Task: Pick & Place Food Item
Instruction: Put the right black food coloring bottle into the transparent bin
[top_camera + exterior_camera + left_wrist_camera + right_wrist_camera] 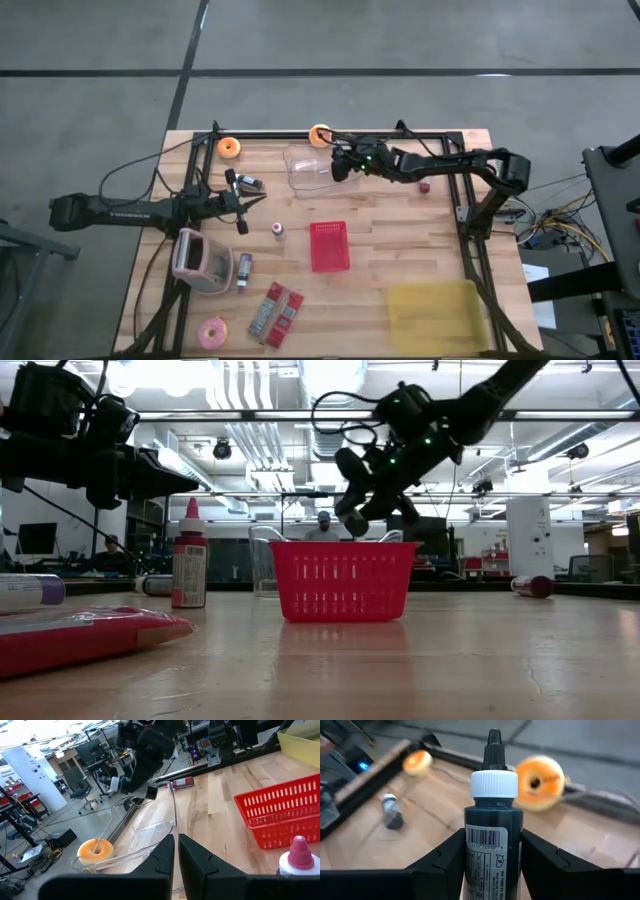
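Judging from where things sit, I'd say the pick is done and the place is still ahead; my right pincer [490,870] is clamped on the dark bottle [493,845], its two fingers pressed against the bottle's sides with the white collar and black nozzle standing up between them in the middle of the right wrist frame; in the high view that right pincer [342,166] hangs in the upper centre, over the clear container [308,170], with the bottle too small there to make out; from the low view it rides well above the bench [450,660], up behind the red basket [343,580]; nothing shows yet which spot the bottle is meant for, so I can't call the drop point; the red basket [329,246] sits mid-frame and looks empty from above; my left pincer [176,857] waits at centre left of the high view, fingers nearly together and holding nothing.
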Robot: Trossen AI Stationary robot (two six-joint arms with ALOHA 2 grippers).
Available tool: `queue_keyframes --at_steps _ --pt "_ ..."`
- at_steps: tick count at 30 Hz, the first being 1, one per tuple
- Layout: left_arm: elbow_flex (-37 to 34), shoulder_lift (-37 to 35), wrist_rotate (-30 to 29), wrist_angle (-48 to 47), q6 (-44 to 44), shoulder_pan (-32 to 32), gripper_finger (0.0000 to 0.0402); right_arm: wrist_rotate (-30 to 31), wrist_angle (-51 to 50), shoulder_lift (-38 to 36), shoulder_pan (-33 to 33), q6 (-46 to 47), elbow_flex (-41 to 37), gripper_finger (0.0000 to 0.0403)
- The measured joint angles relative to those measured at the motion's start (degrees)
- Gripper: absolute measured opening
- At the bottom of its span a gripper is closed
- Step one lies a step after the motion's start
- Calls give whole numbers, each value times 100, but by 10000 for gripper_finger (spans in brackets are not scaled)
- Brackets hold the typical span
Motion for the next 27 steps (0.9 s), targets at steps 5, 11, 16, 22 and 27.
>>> queue_keyframes --at_steps 5,11,16,22,27 --pt "0 -2 -1 -19 0 1 28 25 -2045 353 -4 434 1101 154" --pt "2 -2 -2 -39 0 2 28 -21 -3945 969 -40 939 2490 153" --pt "0 -1 -1 -41 -2 1 28 -195 -5138 1493 -120 1370 3359 153" --pt "1 -2 0 -42 0 1 28 -477 -5807 1943 -251 1479 3953 154" --pt "1 -2 0 -40 0 2 28 -617 -5819 2130 -324 1481 4086 155"
